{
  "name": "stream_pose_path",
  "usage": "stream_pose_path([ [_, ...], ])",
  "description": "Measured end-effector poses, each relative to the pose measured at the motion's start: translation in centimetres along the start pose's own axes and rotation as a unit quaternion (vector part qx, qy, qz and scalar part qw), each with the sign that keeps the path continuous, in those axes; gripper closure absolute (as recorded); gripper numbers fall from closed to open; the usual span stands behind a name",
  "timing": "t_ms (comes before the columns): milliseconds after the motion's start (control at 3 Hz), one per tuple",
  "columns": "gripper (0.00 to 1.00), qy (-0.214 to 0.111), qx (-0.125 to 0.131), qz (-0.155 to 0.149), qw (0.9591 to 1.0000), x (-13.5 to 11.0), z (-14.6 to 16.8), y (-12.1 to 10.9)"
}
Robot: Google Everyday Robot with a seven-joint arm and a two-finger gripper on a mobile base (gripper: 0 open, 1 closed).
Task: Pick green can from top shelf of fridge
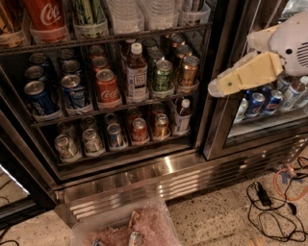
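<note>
Speckled stone floor (217, 220) runs along the foot of the fridge (159, 178), whose ribbed steel base gleams below a dark interior fitted with wire racks. We mark the top shelf (120, 36) by its thin front rail, which spans the cabinet near the upper edge of the view. On it stands the green can (89, 11), tall and slim, streaked darker and yellowish, seated in a clear holder; its lid is cut off by the frame. Just to its left we see a large red Coca-Cola can (45, 15), and to its right, clear water bottles (126, 14).

On the rack below, we note blue cans (41, 99), a red can (107, 87), a white-capped bottle (137, 72), a shorter green can (162, 76) and a bronze can (188, 71). The lowest rack carries a row of small soda cans (115, 135).

At the right, the cream-coloured gripper (225, 85) hangs from a white arm housing (291, 41). It points down and to the left, in front of the second cooler (262, 126) with its blue cans, just beside the dark post between the two cabinets. It sits at about middle-rack height, well apart from the green can and touching nothing. The claw is wide open.

Black cables (267, 204) and an orange cord (285, 180) lie on the floor at the lower right. A clear plastic bin (126, 226) occupies the bottom edge.
</note>
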State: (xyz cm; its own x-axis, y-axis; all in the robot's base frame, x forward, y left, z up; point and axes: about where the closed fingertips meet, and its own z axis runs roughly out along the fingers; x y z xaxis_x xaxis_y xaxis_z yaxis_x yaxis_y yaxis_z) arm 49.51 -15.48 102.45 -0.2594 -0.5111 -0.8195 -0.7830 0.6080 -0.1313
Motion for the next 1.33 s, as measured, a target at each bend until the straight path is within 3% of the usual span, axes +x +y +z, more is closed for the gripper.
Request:
stream_pose_path([
  [667,0.00,-0.014,-0.011,-0.017,0.9997,-1.0,0.5,0.9],
  [1333,0.00,-0.067,-0.064,-0.036,0.9950,-2.9,1.7,2.6],
])
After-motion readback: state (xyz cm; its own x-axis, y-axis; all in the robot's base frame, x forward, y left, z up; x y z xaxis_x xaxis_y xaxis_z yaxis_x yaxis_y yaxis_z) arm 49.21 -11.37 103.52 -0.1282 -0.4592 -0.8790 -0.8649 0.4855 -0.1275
